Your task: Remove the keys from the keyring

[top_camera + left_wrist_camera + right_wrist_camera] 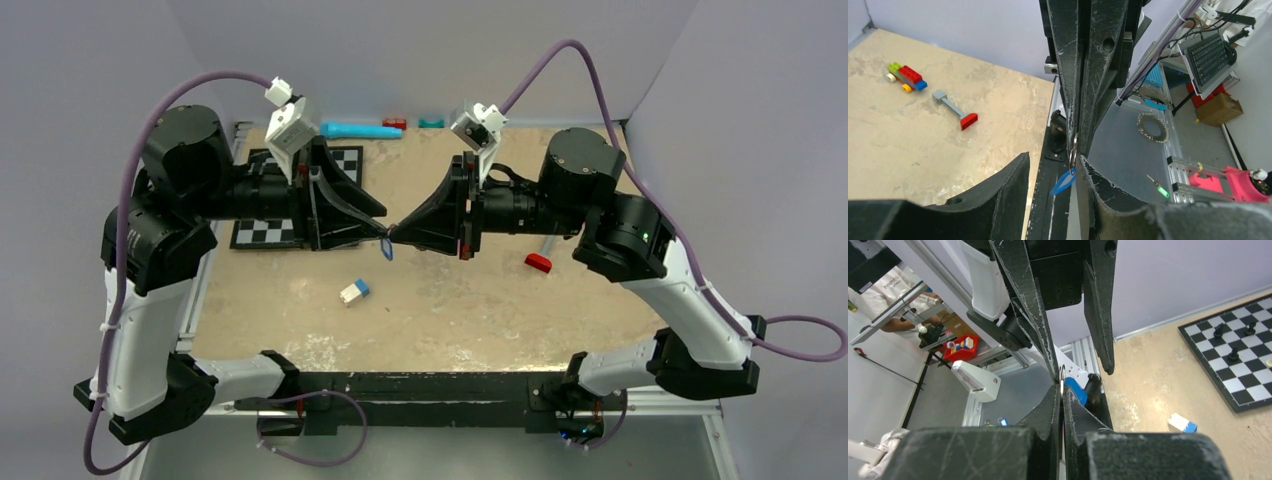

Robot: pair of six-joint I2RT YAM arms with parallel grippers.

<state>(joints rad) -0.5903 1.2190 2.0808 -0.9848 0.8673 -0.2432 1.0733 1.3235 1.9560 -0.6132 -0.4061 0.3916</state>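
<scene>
Two hands meet tip to tip in mid-air above the middle of the table (450, 310). The right hand (400, 236) is clenched on the keyring (1074, 146), pinching it edge-on between its fingertips. The left hand (378, 226) is released, its fingers spread, with one finger lying against the ring and the other well apart. The blue key (1063, 181) hangs free below the ring, between the two hands. The silver key cannot be told apart from the ring's metal.

The step in hand appears to be the first extraction: the ring is held steady and no key is gripped yet. The next move likely calls for the left hand to close on the blue key's head and work it along the coil, a fine job given how small the key is.

Below lie a white-and-blue block (354, 291) and a red piece (538, 262), with a chessboard (262, 232) under the left arm. None of them obstructs. The crowding of the fingertips themselves is the main hindrance.
</scene>
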